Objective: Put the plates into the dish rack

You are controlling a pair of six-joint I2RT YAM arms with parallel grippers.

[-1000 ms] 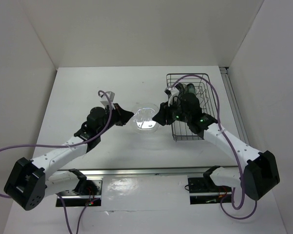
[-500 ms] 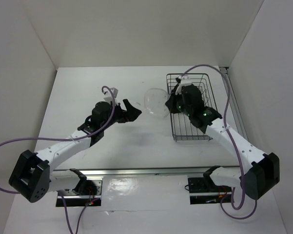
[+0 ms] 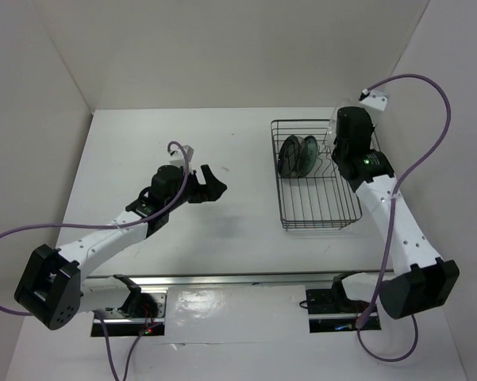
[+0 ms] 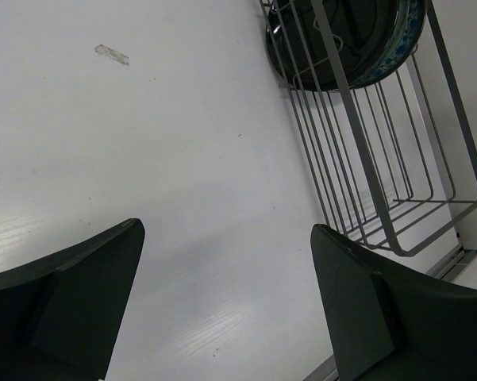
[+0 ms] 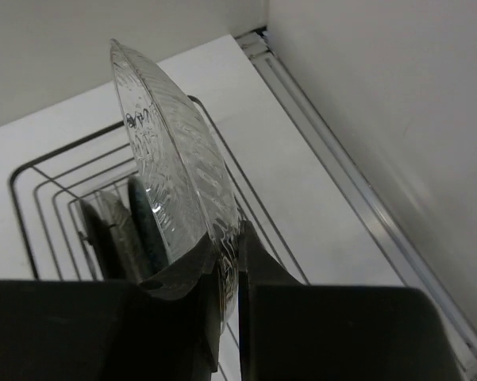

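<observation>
My right gripper is shut on the rim of a clear textured plate, which stands on edge and upright above the dish rack. In the top view that gripper hangs over the right side of the rack. Three plates stand in the rack's far left corner: a glossy black one, a clear one and a blue-green patterned one. My left gripper hovers open over the bare table left of the rack, with nothing between its fingers. In the left wrist view the black plate shows behind the rack wires.
A metal rail runs along the table's right edge beside the rack, with the white side wall close behind it. A small scrap of clear tape lies on the table.
The left gripper opened and let go of the clear plate. The right arm lifted the plate from the table's middle and swung it right, over the rack.
</observation>
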